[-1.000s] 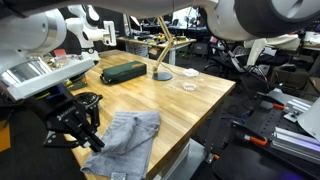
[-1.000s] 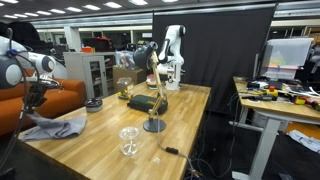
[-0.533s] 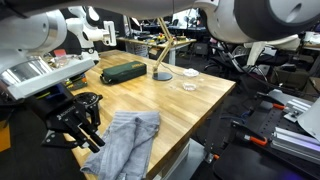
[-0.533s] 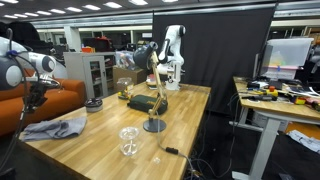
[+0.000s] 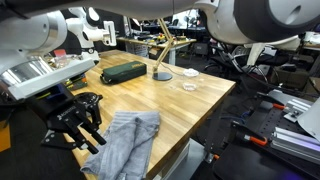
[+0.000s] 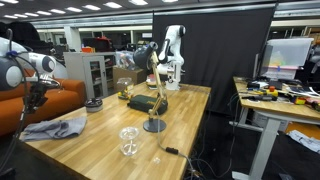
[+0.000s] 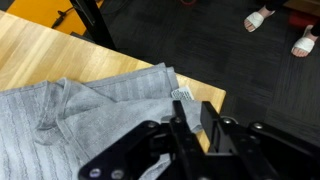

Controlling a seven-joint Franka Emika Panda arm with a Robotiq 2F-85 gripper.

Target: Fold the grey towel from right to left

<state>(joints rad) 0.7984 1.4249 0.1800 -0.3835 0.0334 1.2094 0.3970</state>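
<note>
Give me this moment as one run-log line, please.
gripper: at towel edge, grip unclear | towel: rumpled, near table corner

grey towel [image 5: 128,143] still as wide, near end lower

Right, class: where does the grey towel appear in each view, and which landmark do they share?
Exterior view: the grey towel lies at the bottom, left of centre, at the near edge of the wooden table.
Exterior view: lower left, on the table's corner.
Wrist view: it fills the left and middle.
Shared landmark: the wooden table under it.
</note>
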